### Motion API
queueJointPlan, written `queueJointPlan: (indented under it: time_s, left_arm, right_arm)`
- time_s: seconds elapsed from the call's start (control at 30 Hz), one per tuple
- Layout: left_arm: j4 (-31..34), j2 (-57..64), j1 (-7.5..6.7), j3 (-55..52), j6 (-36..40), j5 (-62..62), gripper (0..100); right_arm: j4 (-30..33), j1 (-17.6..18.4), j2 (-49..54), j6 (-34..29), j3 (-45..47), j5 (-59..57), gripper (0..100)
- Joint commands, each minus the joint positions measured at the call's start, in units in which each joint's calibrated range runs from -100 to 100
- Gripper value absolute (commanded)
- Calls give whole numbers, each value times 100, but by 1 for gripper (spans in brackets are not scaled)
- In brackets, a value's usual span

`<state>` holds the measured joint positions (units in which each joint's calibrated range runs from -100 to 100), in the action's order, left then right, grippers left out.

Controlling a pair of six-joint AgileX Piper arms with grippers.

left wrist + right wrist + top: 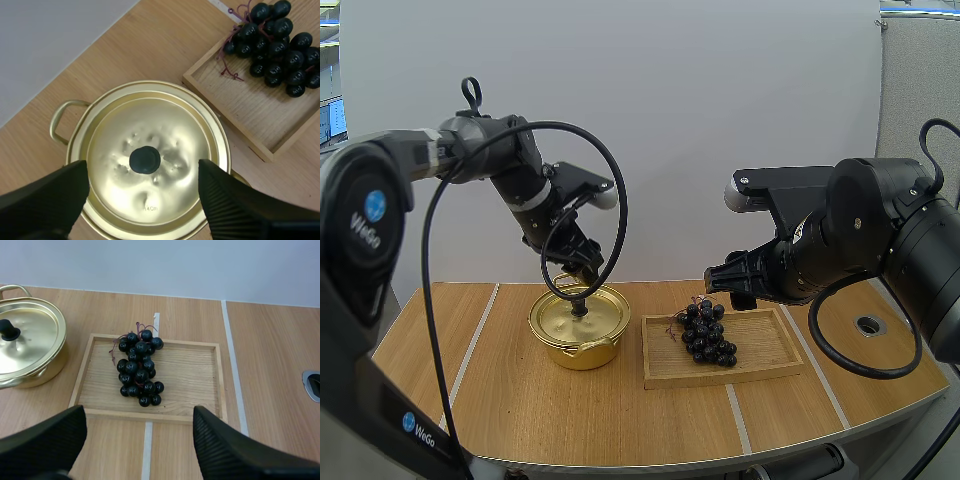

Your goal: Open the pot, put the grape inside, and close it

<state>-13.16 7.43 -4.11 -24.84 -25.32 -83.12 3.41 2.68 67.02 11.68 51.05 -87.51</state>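
Note:
A gold pot (579,325) (30,347) stands on the table with its lid (150,155) on; the lid's black knob (145,160) (579,307) sits at its centre. My left gripper (582,283) (144,190) hovers just above the lid, open, its fingers (45,197) standing on either side of the knob. A bunch of dark grapes (707,332) (138,368) (275,45) lies on the wooden tray (760,350) (190,375) to the right of the pot. My right gripper (725,280) (140,440) hangs open above the tray's near side.
The wooden table has pale seams (470,345) running front to back. A round metal-ringed hole (869,324) (312,385) is set into the tabletop right of the tray. The table's front edge (720,460) curves close to the tray.

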Motion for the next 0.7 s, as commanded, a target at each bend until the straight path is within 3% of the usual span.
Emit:
queueJointPlan:
  time_s: [0.0, 0.67]
  left_arm:
    - [25, -234, -27, 54, -22, 165, 100]
    - [169, -1128, -27, 54, -22, 644, 100]
  right_arm:
    - [27, -18, 20, -16, -77, 101, 100]
    - [27, -18, 20, -16, -77, 101, 100]
